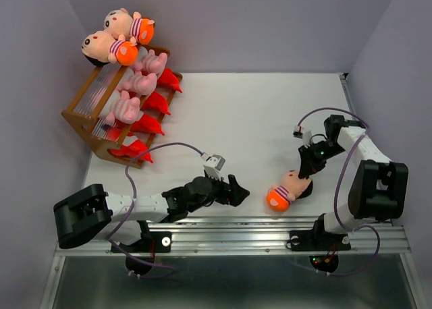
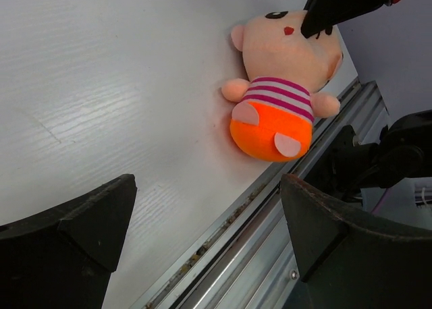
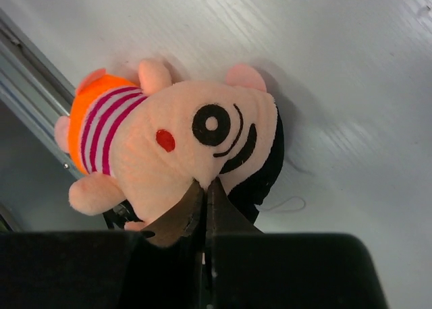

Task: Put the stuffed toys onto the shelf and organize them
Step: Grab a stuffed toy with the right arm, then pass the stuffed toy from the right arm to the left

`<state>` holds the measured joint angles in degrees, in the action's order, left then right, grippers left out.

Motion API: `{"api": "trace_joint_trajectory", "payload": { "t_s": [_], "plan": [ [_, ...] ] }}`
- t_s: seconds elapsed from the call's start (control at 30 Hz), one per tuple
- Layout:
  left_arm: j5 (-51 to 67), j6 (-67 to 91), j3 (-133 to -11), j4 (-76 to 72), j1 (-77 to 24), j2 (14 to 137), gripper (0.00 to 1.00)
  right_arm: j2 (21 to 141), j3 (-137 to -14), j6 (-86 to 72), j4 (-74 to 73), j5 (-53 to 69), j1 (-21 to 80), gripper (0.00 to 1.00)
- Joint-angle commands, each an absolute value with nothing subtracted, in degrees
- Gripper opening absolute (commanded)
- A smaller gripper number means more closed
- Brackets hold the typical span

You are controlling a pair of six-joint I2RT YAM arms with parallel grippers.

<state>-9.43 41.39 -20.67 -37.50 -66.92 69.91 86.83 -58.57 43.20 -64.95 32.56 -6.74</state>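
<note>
A boy doll (image 1: 285,191) with a tan head, striped shirt and orange bottom lies on the white table near the front edge. My right gripper (image 1: 304,175) is shut, pinching the plush of the doll's head (image 3: 169,147) between its fingertips (image 3: 208,184). My left gripper (image 1: 240,193) stands wide open to the doll's left, nothing between its fingers (image 2: 206,208); the doll (image 2: 280,86) lies ahead of it. The brown shelf (image 1: 88,113) at the back left holds two boy dolls (image 1: 111,47) on top, three pink pigs (image 1: 125,108) in the middle and red monsters (image 1: 135,149) low down.
A metal rail (image 1: 256,231) runs along the table's front edge just beside the doll. Grey walls close in the left, back and right sides. The right arm's cable (image 1: 324,113) loops above the table.
</note>
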Motion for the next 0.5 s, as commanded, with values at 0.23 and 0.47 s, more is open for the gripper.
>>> {"api": "trace_joint_trajectory", "payload": {
  "t_s": [0.23,0.47],
  "plan": [
    [3.4,32.89,-25.93,-48.15,-68.47,75.93,0.97,78.22,-68.72,70.29,-78.91,55.26,-5.72,0.01],
    [5.45,33.48,-28.39,-53.16,-68.47,80.67,0.97,78.67,-68.47,73.12,-79.45,61.24,-3.78,0.01]
  ]
}}
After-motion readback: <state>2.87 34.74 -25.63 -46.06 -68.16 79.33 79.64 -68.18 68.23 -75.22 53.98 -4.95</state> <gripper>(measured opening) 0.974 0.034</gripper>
